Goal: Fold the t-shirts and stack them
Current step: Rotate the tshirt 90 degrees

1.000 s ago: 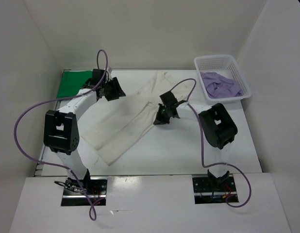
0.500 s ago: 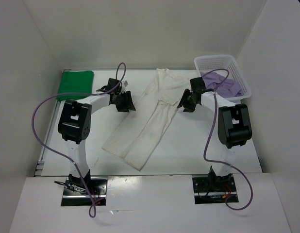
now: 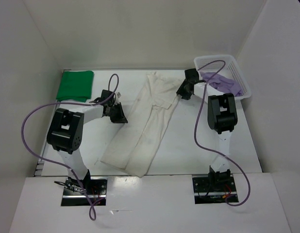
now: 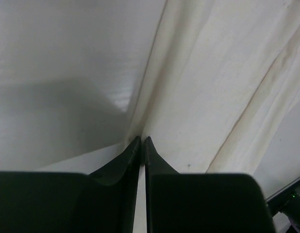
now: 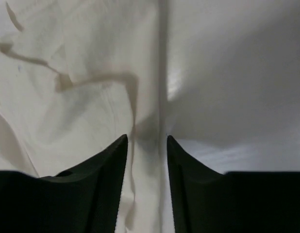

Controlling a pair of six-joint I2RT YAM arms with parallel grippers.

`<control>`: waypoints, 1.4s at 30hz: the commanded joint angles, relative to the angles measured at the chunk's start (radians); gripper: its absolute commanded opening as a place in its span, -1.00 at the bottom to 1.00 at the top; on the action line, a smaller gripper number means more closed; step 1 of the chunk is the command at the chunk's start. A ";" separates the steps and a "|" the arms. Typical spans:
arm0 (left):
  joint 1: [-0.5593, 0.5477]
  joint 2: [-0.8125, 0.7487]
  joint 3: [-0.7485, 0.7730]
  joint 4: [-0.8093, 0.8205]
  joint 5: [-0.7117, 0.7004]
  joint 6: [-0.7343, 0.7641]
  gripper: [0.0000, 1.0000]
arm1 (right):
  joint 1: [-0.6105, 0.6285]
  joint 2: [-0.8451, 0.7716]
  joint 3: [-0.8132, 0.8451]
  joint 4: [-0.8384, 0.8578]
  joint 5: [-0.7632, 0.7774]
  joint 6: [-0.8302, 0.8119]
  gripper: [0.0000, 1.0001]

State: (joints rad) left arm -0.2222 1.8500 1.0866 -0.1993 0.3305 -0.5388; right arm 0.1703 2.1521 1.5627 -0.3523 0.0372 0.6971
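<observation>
A cream t-shirt (image 3: 151, 121) lies folded lengthwise in a long strip slanting across the middle of the table. My left gripper (image 3: 119, 115) sits at its left edge; in the left wrist view the jaws (image 4: 141, 140) are pinched together on that cloth edge (image 4: 198, 73). At the strip's upper right edge my right gripper (image 3: 183, 92) is open, and its wrist view shows a cloth fold (image 5: 145, 194) lying loose between the spread fingers (image 5: 146, 138). A folded green t-shirt (image 3: 75, 85) rests at the back left. A lavender t-shirt (image 3: 223, 83) lies crumpled in the basket.
The white mesh basket (image 3: 215, 59) stands at the back right corner, close behind my right gripper. White walls enclose the table on three sides. Purple cables loop off both arms above the table.
The cream shirt is still a narrow strip. My right gripper opened and moved to the back right; my left gripper shifted toward the front and closed.
</observation>
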 commanded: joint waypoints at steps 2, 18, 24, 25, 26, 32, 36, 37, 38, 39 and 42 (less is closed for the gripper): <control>0.015 -0.115 -0.083 -0.002 0.016 -0.075 -0.67 | 0.014 0.121 0.187 0.018 -0.022 0.002 -0.23; 0.015 -0.115 -0.005 -0.014 -0.001 -0.112 0.20 | 0.061 0.701 1.420 -0.467 -0.243 -0.036 0.03; 0.046 -0.268 -0.138 -0.044 -0.074 -0.112 0.17 | 0.074 0.528 1.394 -0.663 -0.148 -0.151 0.07; 0.046 -0.291 -0.189 -0.060 -0.074 -0.124 0.17 | 0.074 0.487 1.358 -0.663 -0.148 -0.160 0.07; 0.046 -0.335 -0.211 -0.074 -0.074 -0.139 0.13 | 0.084 0.397 1.270 -0.663 -0.158 -0.160 0.07; 0.046 -0.526 -0.338 -0.207 -0.103 -0.216 0.04 | 0.117 -0.209 0.264 -0.265 -0.259 -0.133 0.09; 0.046 -0.650 -0.395 -0.316 -0.070 -0.282 -0.01 | 0.132 -0.564 -0.189 -0.146 -0.350 -0.057 -0.18; 0.046 -0.681 -0.418 -0.331 -0.049 -0.291 -0.05 | 0.147 -0.602 -0.257 -0.146 -0.365 -0.044 -0.23; 0.046 -0.681 -0.418 -0.351 -0.033 -0.309 -0.11 | 0.167 -0.636 -0.385 -0.158 -0.365 -0.025 -0.39; 0.046 -0.681 -0.418 -0.371 -0.013 -0.323 -0.13 | 0.214 -0.673 -0.450 -0.159 -0.365 -0.012 -0.51; 0.046 -0.681 -0.458 -0.440 0.013 -0.348 -0.23 | 0.279 -0.799 -0.672 -0.145 -0.365 0.070 -0.76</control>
State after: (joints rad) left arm -0.1776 1.1736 0.6678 -0.5312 0.2909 -0.8307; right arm 0.3962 1.3586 1.0573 -0.5182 -0.2974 0.6765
